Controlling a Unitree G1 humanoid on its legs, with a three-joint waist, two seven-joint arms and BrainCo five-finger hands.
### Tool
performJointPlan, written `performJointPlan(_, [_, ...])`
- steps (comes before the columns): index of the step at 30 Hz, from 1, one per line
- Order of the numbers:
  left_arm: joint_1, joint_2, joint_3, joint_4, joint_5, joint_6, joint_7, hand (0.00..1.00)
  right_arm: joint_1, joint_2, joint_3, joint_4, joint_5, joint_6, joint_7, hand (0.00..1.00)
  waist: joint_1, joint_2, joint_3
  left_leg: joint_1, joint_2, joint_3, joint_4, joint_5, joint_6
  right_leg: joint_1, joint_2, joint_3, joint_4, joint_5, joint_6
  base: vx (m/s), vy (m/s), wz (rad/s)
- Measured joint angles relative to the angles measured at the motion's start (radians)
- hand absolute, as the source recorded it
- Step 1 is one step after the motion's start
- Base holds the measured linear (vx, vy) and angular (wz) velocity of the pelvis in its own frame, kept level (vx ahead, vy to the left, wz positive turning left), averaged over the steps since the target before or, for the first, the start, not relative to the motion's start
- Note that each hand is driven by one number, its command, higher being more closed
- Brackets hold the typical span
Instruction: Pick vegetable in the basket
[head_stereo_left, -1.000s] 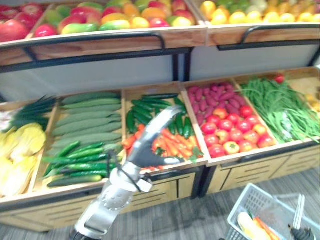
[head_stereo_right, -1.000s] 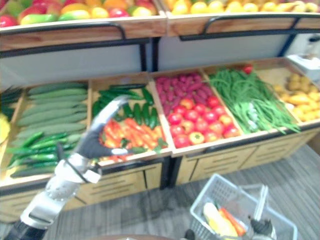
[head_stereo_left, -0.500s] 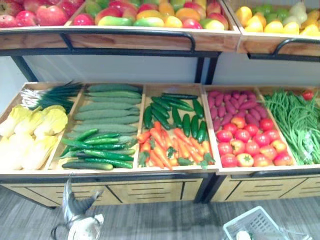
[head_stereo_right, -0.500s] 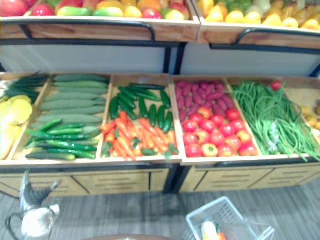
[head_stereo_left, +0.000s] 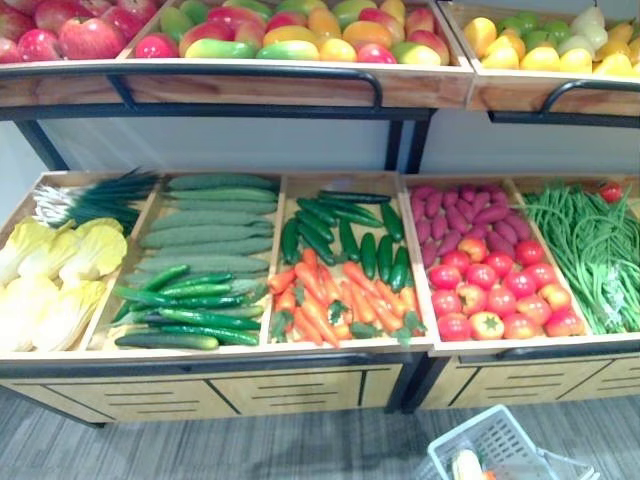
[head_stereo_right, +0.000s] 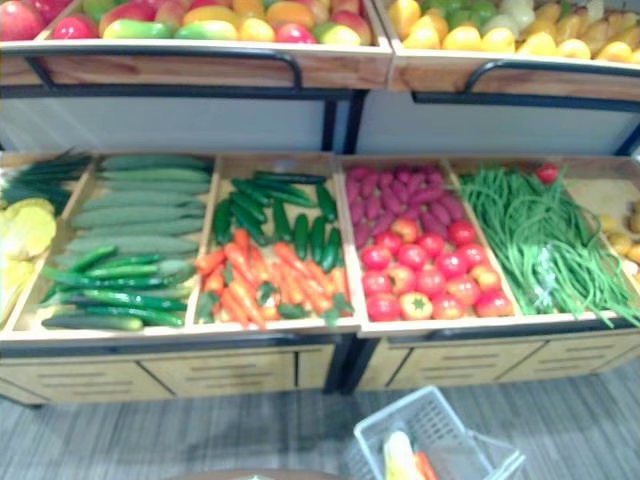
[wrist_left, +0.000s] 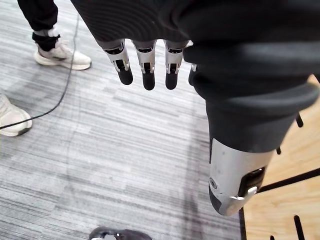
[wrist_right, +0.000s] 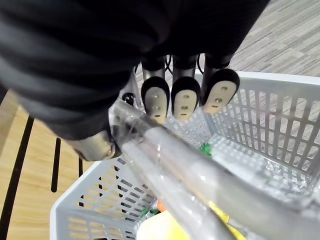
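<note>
Wooden compartments of a produce stand fill the middle of the eye views. From the left of the frame they hold pale yellow cabbages with scallions behind them, long pale green gourds above glossy green cucumbers, then carrots in front of short dark cucumbers. Further right, red tomatoes lie below purple sweet potatoes, and green beans run off at the right edge. Across the top of the frame an upper shelf carries apples, mangoes and yellow fruit.

At the bottom right sits a white plastic basket over the grey floor. A yellow vegetable and an orange carrot piece lie inside it, touching each other.

In the right wrist view the right hand has its fingers curled over the basket's clear handle, gripping it above the open basket.

The left hand hangs over the floor with fingers straight and relaxed and its thumb held apart. A person's pale shoes stand on the floor beyond it.
</note>
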Motion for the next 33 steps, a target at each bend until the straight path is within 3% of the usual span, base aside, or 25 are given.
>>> performJointPlan(1, [-0.005,0.000,-0.012,0.000,0.000,-0.002,-0.004,0.00,-0.007,-0.001,0.000,0.000,0.001,-0.005,-0.001,1.00,-0.001,0.004,0.013,-0.008,0.004,0.007,0.044,-0.026,0.001,-0.003,-0.004,0.009,0.025,-0.016,0.000,0.01,0.041,-0.25])
performJointPlan(3, [-0.019,-0.016,-0.062,-0.002,0.000,-0.012,-0.006,0.00,-0.019,-0.021,-0.001,0.001,0.004,-0.011,-0.001,1.00,-0.011,0.036,0.052,-0.075,0.036,0.007,0.270,-0.157,0.010,-0.031,-0.010,0.040,0.153,-0.083,0.015,-0.06,0.096,-0.26])
performJointPlan(4, [-0.028,-0.019,-0.083,-0.001,0.000,-0.013,-0.006,0.00,-0.019,-0.022,-0.001,0.001,0.006,-0.011,-0.001,1.00,-0.014,0.043,0.058,-0.090,0.043,0.010,0.314,-0.183,0.012,-0.044,-0.011,0.049,0.181,-0.094,0.018,-0.05,0.150,-0.30])
performJointPlan(6, [-0.052,-0.016,-0.174,0.002,0.002,-0.014,-0.014,0.00,-0.023,0.006,0.008,-0.037,0.007,-0.009,-0.002,1.00,-0.026,0.036,0.092,-0.121,0.059,0.058,0.431,-0.247,0.032,-0.099,-0.012,0.119,0.234,-0.080,0.034,-0.04,0.182,-0.78])
performJointPlan(8, [-0.069,-0.014,-0.235,0.002,0.006,-0.016,-0.018,0.00,-0.029,0.019,0.079,-0.084,0.030,-0.009,-0.004,1.00,-0.027,0.028,0.107,-0.150,0.078,0.138,0.467,-0.274,0.048,-0.168,0.000,0.197,0.235,-0.016,0.017,-0.21,0.227,-1.35])
performJointPlan(9, [-0.093,-0.013,-0.272,0.002,0.014,-0.021,-0.023,0.00,-0.044,0.033,0.118,-0.133,0.037,-0.009,-0.004,1.00,-0.025,0.026,0.129,-0.145,0.098,0.217,0.471,-0.281,0.066,-0.206,0.023,0.247,0.177,0.104,-0.013,-0.34,0.295,-2.03])
performJointPlan(10, [-0.098,-0.007,-0.297,0.008,0.021,-0.025,-0.026,0.00,-0.064,0.040,0.158,-0.164,0.040,-0.010,-0.005,1.00,-0.019,0.057,0.143,-0.135,0.138,0.316,0.453,-0.271,0.086,-0.213,0.050,0.252,0.090,0.214,-0.030,-0.28,0.236,-2.04])
performJointPlan(11, [-0.109,0.001,-0.307,0.005,0.021,-0.028,-0.026,0.00,-0.080,0.043,0.167,-0.182,0.045,-0.011,-0.005,1.00,-0.025,0.057,0.159,-0.127,0.144,0.351,0.445,-0.262,0.100,-0.229,0.052,0.211,0.155,0.192,-0.048,-0.26,0.221,-1.74])
performJointPlan(13, [-0.117,0.021,-0.350,-0.010,0.021,-0.030,-0.031,0.00,-0.099,0.030,0.182,-0.183,0.046,-0.011,-0.020,1.00,-0.026,0.051,0.199,-0.063,0.144,0.480,0.377,-0.226,0.123,-0.250,0.000,0.022,0.459,-0.027,-0.129,-0.18,0.207,-1.63])
performJointPlan(14, [-0.112,0.026,-0.363,-0.012,0.021,-0.029,-0.034,0.00,-0.106,0.019,0.196,-0.183,0.045,-0.012,-0.028,1.00,-0.023,0.046,0.207,-0.033,0.142,0.560,0.337,-0.204,0.133,-0.228,-0.028,-0.065,0.564,-0.094,-0.158,-0.15,0.164,-1.63])
performJointPlan(17, [-0.102,0.031,-0.370,-0.012,0.020,-0.029,-0.042,0.00,-0.153,0.001,0.259,-0.134,0.043,-0.014,-0.027,1.00,-0.023,0.029,0.209,0.002,0.146,0.720,0.292,-0.178,0.132,-0.162,-0.095,-0.172,0.696,-0.159,-0.143,-0.13,0.043,-1.65])
performJointPlan(20, [-0.100,0.058,-0.383,-0.012,0.013,-0.029,-0.055,0.00,-0.211,-0.013,0.276,-0.058,0.031,-0.010,-0.020,1.00,-0.018,0.018,0.206,0.010,0.189,0.865,0.343,-0.177,0.130,-0.101,-0.156,-0.241,0.675,-0.176,-0.117,-0.09,-0.184,-1.63])
performJointPlan(22, [-0.101,0.054,-0.380,-0.012,0.011,-0.030,-0.057,0.00,-0.218,-0.034,0.278,-0.036,0.025,-0.009,-0.019,1.00,-0.020,0.035,0.209,0.012,0.237,0.919,0.396,-0.178,0.128,-0.114,-0.131,-0.284,0.633,-0.207,-0.115,-0.07,-0.324,-1.40])
performJointPlan(23, [-0.101,0.046,-0.371,-0.004,0.012,-0.028,-0.060,0.00,-0.220,-0.060,0.277,-0.032,0.025,-0.008,-0.019,1.00,-0.020,0.054,0.208,0.012,0.254,0.924,0.394,-0.171,0.123,-0.117,-0.081,-0.275,0.576,-0.207,-0.115,-0.13,-0.290,-1.22])
performJointPlan(24, [-0.105,0.031,-0.371,0.002,0.012,-0.028,-0.060,0.00,-0.215,-0.074,0.275,-0.029,0.025,-0.006,-0.019,1.00,-0.025,0.063,0.199,0.013,0.268,0.933,0.372,-0.144,0.111,-0.117,-0.042,-0.251,0.509,-0.218,-0.098,-0.13,-0.287,-1.13])
performJointPlan(26, [-0.116,0.028,-0.371,-0.002,0.015,-0.027,-0.050,0.00,-0.195,-0.079,0.276,-0.029,0.025,-0.007,-0.020,1.00,-0.029,0.061,0.189,0.013,0.276,0.952,0.378,-0.127,0.094,-0.123,-0.011,-0.227,0.448,-0.256,-0.062,-0.07,-0.286,-0.83])
performJointPlan(27, [-0.121,0.032,-0.362,0.003,0.016,-0.024,-0.051,0.00,-0.184,-0.081,0.278,-0.026,0.025,-0.005,-0.020,1.00,-0.032,0.057,0.195,0.011,0.298,0.973,0.393,-0.120,0.082,-0.130,0.020,-0.210,0.409,-0.263,-0.064,-0.04,-0.262,-0.77])
performJointPlan(28, [-0.120,0.033,-0.361,0.008,0.016,-0.023,-0.051,0.00,-0.178,-0.080,0.284,-0.026,0.025,-0.005,-0.020,1.00,-0.034,0.072,0.188,0.011,0.308,0.976,0.394,-0.113,0.074,-0.129,0.035,-0.204,0.391,-0.262,-0.065,-0.03,-0.232,-0.60])
performJointPlan(29, [-0.115,0.030,-0.361,0.009,0.016,-0.018,-0.051,0.00,-0.160,-0.077,0.306,-0.025,0.025,-0.001,-0.019,1.00,-0.051,0.071,0.189,0.016,0.326,0.976,0.398,-0.101,0.059,-0.119,0.064,-0.197,0.361,-0.259,-0.071,-0.02,-0.203,-0.37])
performJointPlan(33, [-0.103,0.032,-0.360,0.007,0.018,-0.007,-0.045,0.00,-0.096,-0.066,0.317,-0.042,0.025,-0.002,-0.020,1.00,-0.057,0.086,0.187,0.083,0.392,0.946,0.472,-0.043,0.052,-0.035,0.127,-0.161,0.300,-0.251,-0.089,-0.04,-0.180,-0.31])
